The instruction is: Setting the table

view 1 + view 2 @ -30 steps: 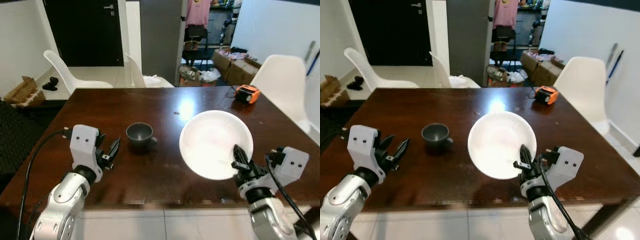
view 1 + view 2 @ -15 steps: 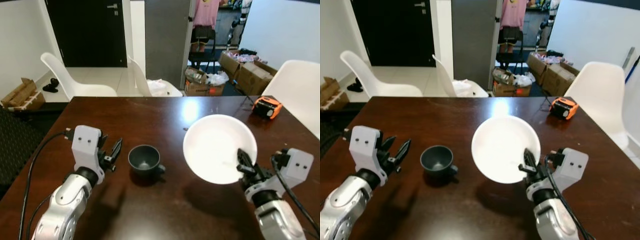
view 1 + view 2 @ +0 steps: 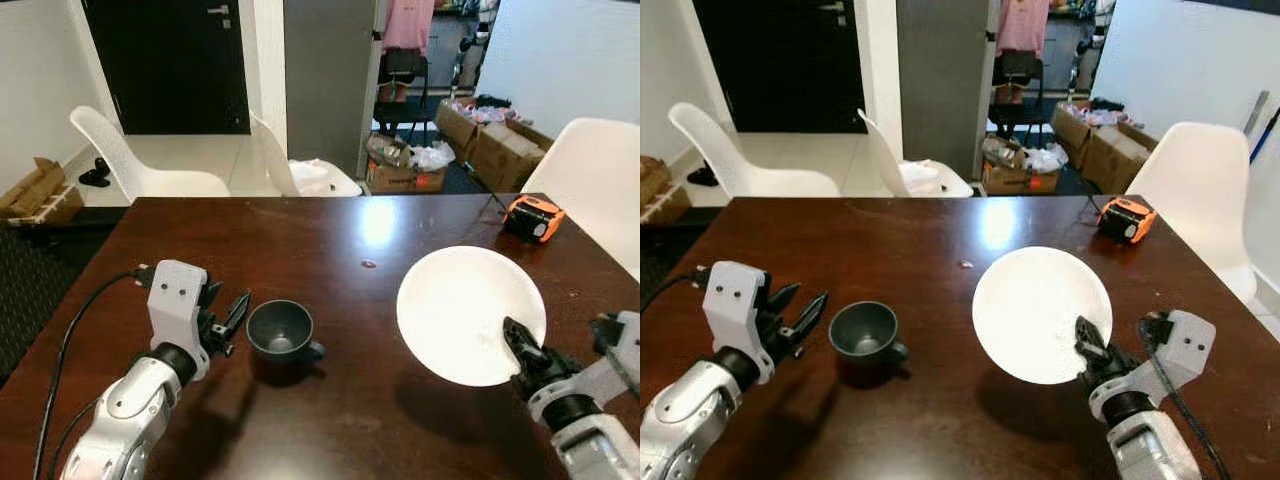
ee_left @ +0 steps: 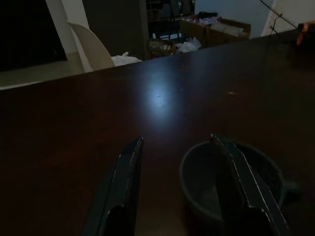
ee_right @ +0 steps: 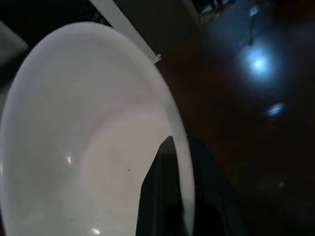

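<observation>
Item 1, nearest: right gripper (image 3: pixel 518 338), at the near right of the dark wooden table (image 3: pixel 330 240). Fingers pinched over the rim of a white plate (image 3: pixel 468 312); the right wrist view shows one black finger inside the rim and the rim passing between the two. The plate is held tilted, clear of the tabletop, with its shadow on the wood below it.

Item 2: left gripper (image 3: pixel 231 322), at the table's near left. Fingers spread and holding nothing. In the left wrist view one finger (image 4: pixel 235 173) crosses in front of the cup's rim and the other lies outside it; whether either touches the cup cannot be told.

Item 3: dark grey cup (image 3: pixel 280 331), upright on the table just beside the left gripper, handle turned towards the plate side, well apart from the plate.

Item 4: orange tape measure (image 3: pixel 527 215), far right of the table, beyond the plate.

Item 5: white chairs, one at the table's far left (image 3: pixel 130 165) and one at its right (image 3: pixel 590 180); cardboard boxes (image 3: pixel 490 140) on the floor beyond.

Risks, as judged: the plate hangs from an edge pinch alone, so a quick swing or a loosened hold could let it pivot or slip and strike the table. A left-gripper advance that catches the cup's wall could push or tip it.
</observation>
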Robot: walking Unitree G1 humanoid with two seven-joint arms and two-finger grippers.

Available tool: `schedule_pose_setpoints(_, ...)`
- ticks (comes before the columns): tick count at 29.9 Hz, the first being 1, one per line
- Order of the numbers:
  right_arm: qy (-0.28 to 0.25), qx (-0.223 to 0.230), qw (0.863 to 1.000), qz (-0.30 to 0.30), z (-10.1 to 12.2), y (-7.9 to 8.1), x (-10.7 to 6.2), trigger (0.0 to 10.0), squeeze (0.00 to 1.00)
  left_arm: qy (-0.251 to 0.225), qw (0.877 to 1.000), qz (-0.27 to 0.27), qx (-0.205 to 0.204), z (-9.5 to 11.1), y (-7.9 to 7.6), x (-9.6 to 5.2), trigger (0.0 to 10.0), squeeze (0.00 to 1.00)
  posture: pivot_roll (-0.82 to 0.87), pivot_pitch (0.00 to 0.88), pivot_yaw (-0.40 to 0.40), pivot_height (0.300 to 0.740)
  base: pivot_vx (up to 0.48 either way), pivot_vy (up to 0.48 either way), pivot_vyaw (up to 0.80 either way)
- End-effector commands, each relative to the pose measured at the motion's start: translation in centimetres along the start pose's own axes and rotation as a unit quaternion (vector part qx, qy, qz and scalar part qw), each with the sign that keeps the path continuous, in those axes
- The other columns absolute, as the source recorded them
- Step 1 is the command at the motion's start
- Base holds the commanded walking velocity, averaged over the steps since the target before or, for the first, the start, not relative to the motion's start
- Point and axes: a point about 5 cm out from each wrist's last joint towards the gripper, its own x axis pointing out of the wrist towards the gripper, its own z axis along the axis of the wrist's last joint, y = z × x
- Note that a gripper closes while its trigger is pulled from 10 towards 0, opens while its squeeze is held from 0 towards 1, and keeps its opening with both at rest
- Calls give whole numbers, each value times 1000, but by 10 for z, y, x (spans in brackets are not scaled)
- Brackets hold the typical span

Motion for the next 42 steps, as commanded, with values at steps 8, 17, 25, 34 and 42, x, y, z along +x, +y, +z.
schedule_pose_setpoints(8,-4,86,994,-65,5,-15,25,10000,0,-12,988,-138,73,35,9,-20,10000,0,15,142,111,740,0,0,0)
schedule_pose_setpoints(17,128,87,983,-98,-22,-15,46,10000,0,-29,957,-233,169,63,-12,-30,10000,0,48,167,99,740,0,0,0)
schedule_pose_setpoints(25,187,132,970,-83,-38,1,50,10000,0,29,934,-286,211,38,-22,-52,10000,0,61,189,77,740,0,0,0)
schedule_pose_setpoints(34,235,120,962,-76,-47,12,62,10000,0,48,933,-282,218,33,-20,-59,10000,0,75,195,52,740,0,0,0)
schedule_pose_setpoints(42,247,125,958,-78,-53,15,58,10000,784,44,935,-276,217,31,-23,-61,10000,0,76,193,53,740,0,0,0)
